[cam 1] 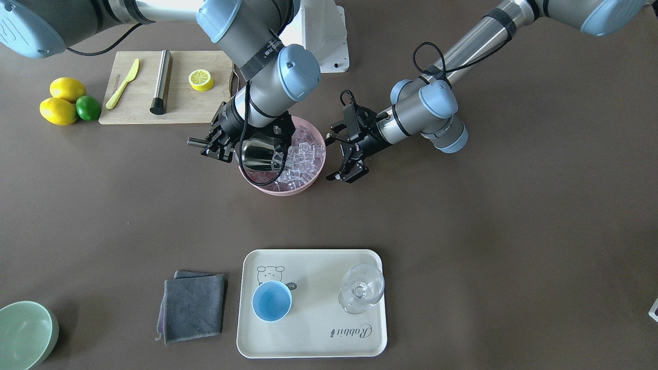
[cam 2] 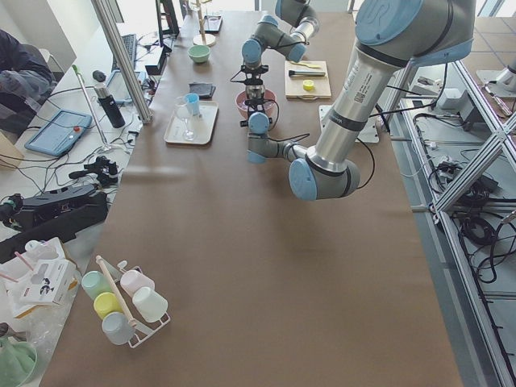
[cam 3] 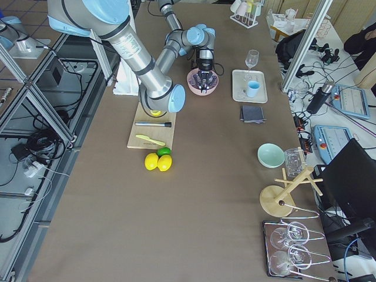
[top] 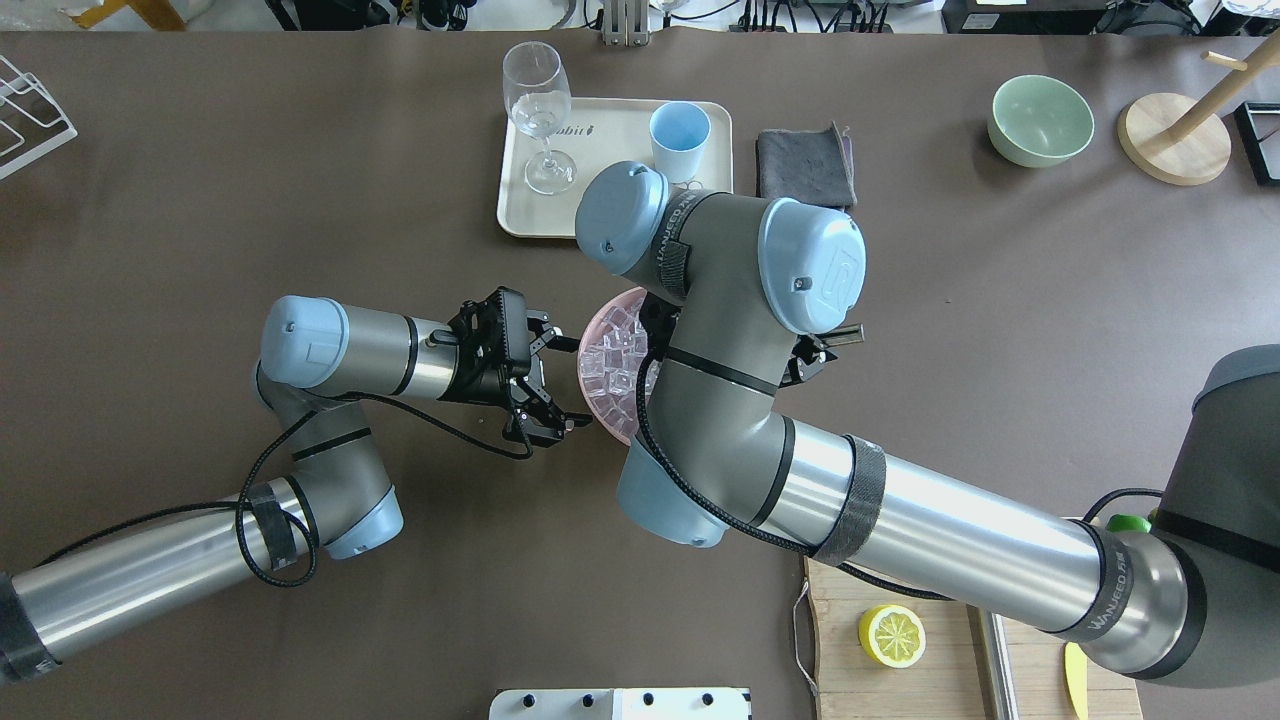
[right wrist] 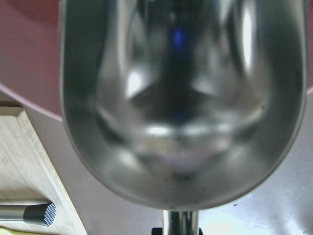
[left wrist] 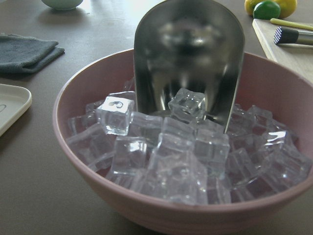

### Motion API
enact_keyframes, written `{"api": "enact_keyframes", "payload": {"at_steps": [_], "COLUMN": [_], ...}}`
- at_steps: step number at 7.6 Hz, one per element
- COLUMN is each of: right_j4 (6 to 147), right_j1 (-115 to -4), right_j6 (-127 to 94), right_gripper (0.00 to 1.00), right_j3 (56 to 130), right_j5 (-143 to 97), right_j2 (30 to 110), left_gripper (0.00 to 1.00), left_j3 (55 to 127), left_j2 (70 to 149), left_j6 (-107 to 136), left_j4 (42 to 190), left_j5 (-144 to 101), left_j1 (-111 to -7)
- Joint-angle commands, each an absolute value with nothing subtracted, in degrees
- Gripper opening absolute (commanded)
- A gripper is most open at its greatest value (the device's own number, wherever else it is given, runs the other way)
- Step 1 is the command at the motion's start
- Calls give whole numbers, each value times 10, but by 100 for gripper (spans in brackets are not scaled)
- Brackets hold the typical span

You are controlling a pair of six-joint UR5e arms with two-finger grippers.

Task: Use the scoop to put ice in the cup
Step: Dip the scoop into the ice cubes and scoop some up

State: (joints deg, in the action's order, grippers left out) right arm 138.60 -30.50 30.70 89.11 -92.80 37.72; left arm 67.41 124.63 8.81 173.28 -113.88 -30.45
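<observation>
Currently, on the front-facing view, I see the right gripper (cam 1: 220, 143) clenched on the short handle of the steel scoop (cam 1: 259, 153). The handle end sticks out toward 9 o'clock and the trough reaches over the pink bowl (cam 1: 288, 190). The left wrist camera shows the scoop standing steeply, open side toward the lens, its lip pushed down among the ice cubes (left wrist: 195, 152) heaped in the bowl. One cube sits right at the mouth of the trough. The right wrist camera is mostly filled by the blurred back of the scoop, with parts of the pink bowl and the wooden board with the muddler showing around it. The left gripper (cam 1: 330, 158) is released, jaws spread wide, holding nothing. It sits just beside the bowl's rim at 3 o'clock on the front-facing view; I cannot tell whether a fingertip touches the rim. The light-blue cup (cam 1: 271, 301) stands upright on the cream tray (cam 1: 308, 339), well apart from the bowl, at about 6 o'clock from it. A wine glass (cam 1: 361, 295) shares the tray at the cup's 3 o'clock. A folded grey cloth (cam 1: 194, 307) lies off the tray at the cup's 9 o'clock.
</observation>
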Motion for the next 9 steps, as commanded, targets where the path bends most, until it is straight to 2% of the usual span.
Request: {"api": "enact_keyframes", "payload": {"at_steps": [1, 3, 6, 9], "right_j4": [1340, 1296, 1217, 1121], "right_j1": [-305, -306, -306, -306], "right_j6": [278, 235, 179, 110], "right_gripper": [0, 0, 0, 0], "right_j3": [893, 919, 1005, 1004], "right_j5": [-933, -933, -934, -933], "right_j2": [390, 419, 507, 535], "left_gripper": [98, 98, 98, 98], "left_j3": [674, 674, 674, 674], "left_j2": [1246, 1246, 1246, 1246], "left_j6": [88, 88, 87, 86], "left_j4": [1729, 1729, 1728, 1727], "left_j5": [-1136, -1135, -1133, -1132], "left_j1": [-301, -301, -299, -296]}}
